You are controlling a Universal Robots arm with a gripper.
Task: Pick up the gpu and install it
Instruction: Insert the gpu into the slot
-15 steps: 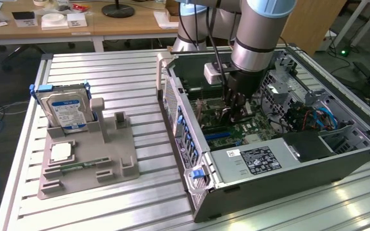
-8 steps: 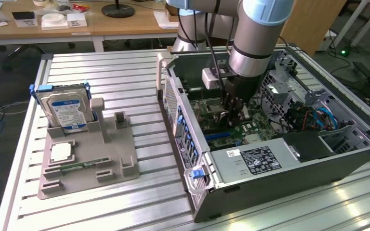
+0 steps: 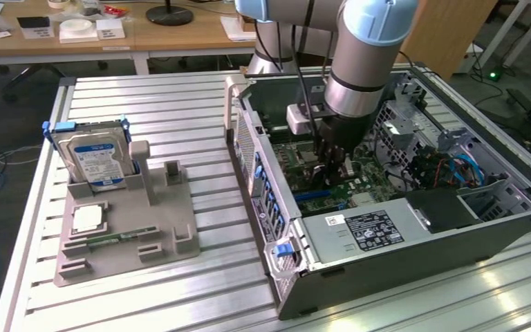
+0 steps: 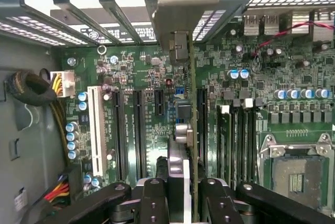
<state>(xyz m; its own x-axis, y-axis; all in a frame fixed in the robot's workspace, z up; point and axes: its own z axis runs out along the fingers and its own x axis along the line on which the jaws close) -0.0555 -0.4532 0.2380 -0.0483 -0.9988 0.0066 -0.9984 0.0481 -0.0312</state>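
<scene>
The gpu (image 4: 191,103) is seen edge-on in the wrist view as a thin green board running up from between my fingers (image 4: 152,200). Its silvery end bracket (image 4: 180,4) stands at the case's rear slot openings. My gripper (image 4: 180,195) is shut on the card, one finger on each face. The card is over the motherboard (image 4: 136,62), in line with the long black slots (image 4: 138,130); I cannot tell whether its edge touches a slot. In the exterior view my gripper (image 3: 333,169) reaches straight down into the open computer case (image 3: 284,228), and the arm hides most of the card.
Memory sticks (image 4: 225,140) and the CPU socket (image 4: 298,174) lie beside the card, with a white slot (image 4: 97,130) and cables (image 4: 57,85) on the other side. On the exterior view's left, a grey holder (image 3: 178,238) carries a blue-labelled hard drive (image 3: 95,155) and a small memory stick (image 3: 108,238).
</scene>
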